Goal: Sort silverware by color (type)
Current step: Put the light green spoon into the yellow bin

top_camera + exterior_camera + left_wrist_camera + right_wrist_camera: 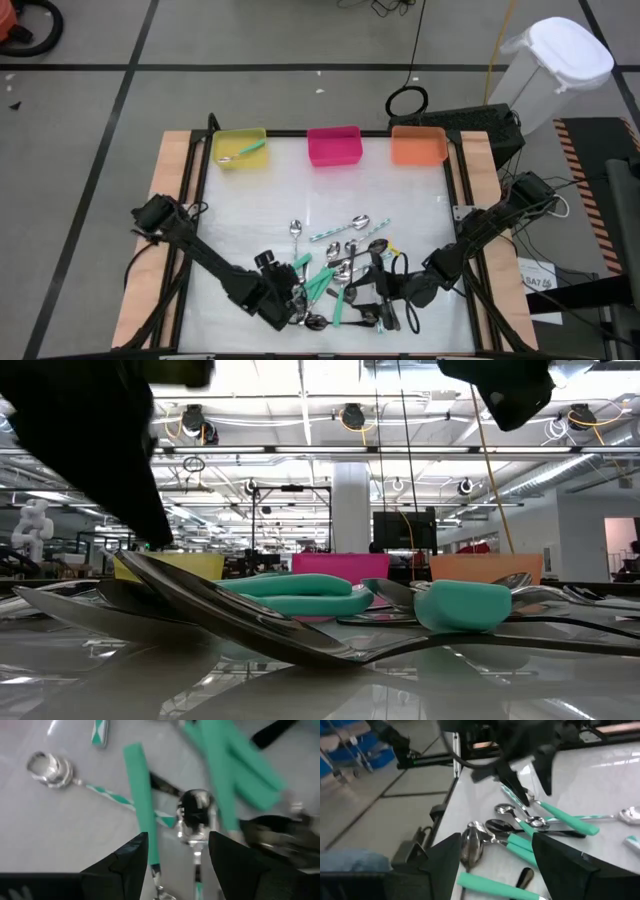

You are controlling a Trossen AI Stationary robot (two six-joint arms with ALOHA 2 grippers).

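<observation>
The silverware (340, 275) lies in a loose pile near the table's near edge: teal-handled, shiny silver and dark spoons crossing one another. Two striped-handled spoons (345, 228) lie just beyond it. My left gripper (295, 305) is open over the pile's left part; in its wrist view the gripper (177, 837) has a teal handle (142, 805) and a shiny spoon bowl (197, 815) ahead of its fingers. My right gripper (385, 290) is open at the pile's right part; its wrist view shows the gripper (495, 837) with several spoons (512, 832) ahead.
Three bins stand along the far edge: yellow (240, 148) with a teal-handled spoon (247, 152) inside, pink (334, 146) and orange (418, 146). The middle of the table (260, 210) is bare. The two arms are close together over the pile. A white bin (555, 70) stands off the table.
</observation>
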